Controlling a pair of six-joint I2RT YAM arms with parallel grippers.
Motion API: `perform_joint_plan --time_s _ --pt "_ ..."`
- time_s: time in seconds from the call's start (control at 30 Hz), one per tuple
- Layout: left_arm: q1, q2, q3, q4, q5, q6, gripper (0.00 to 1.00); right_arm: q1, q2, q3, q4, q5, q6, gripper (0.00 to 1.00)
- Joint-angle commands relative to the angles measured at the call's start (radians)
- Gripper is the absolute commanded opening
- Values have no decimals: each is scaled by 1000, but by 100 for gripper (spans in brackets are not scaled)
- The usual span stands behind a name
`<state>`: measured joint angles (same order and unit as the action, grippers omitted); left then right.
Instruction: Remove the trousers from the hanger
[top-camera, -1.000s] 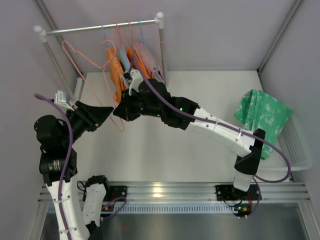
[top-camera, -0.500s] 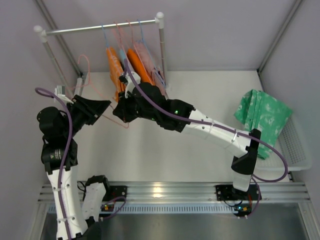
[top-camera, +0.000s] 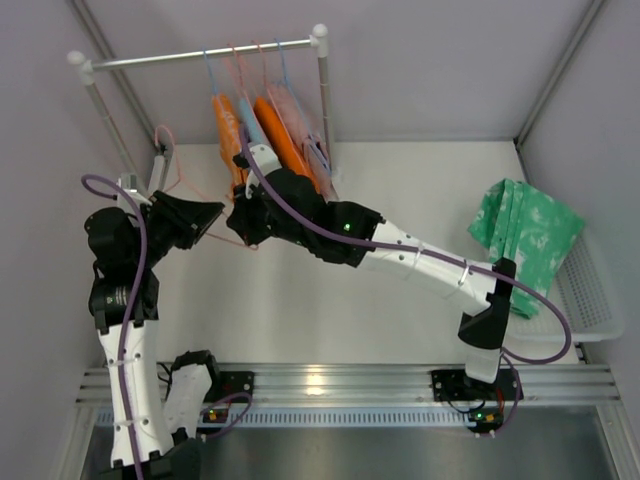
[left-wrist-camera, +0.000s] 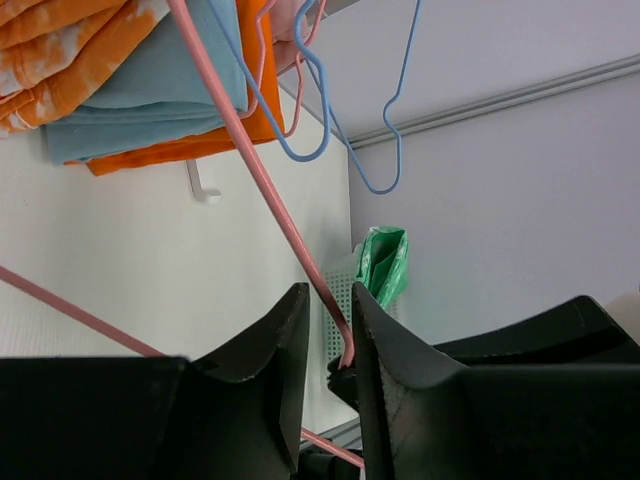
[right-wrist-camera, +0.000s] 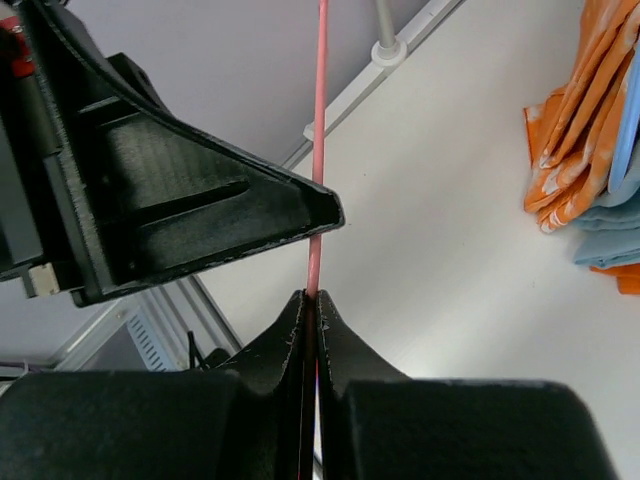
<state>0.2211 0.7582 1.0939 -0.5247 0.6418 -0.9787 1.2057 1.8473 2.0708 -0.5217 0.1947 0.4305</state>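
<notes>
Trousers (top-camera: 525, 232) are already off, lying over the white basket (top-camera: 592, 300) at the right of the counter (top-camera: 330, 315). The bare pink hanger (right-wrist-camera: 318, 150) is pinched tight in the right claw (right-wrist-camera: 311, 296). The left claw (left-wrist-camera: 330, 300) sits slightly apart around the wire (not squeezing, looks like). What's left is probably just parking the hanger somewhere.

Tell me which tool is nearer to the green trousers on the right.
Right. The right tool grips the hanger far left of the trousers; the left tool is even farther left.
</notes>
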Motion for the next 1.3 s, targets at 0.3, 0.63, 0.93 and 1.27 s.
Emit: perform_joint_plan --time_s 0.3,0.63,0.93,1.27 --pt "0 20 -12 24 21 -84 21 91 -8 52 45 160 -140 0" --pt "-2 26 -68 271 188 -175 0 107 -57 -38 78 66 -167 81" --pt "3 173 -25 483 378 -158 0 -53 -223 -138 78 -92 -153 100" --pt "55 433 121 712 466 -235 0 -244 -372 -239 72 -178 -173 99"
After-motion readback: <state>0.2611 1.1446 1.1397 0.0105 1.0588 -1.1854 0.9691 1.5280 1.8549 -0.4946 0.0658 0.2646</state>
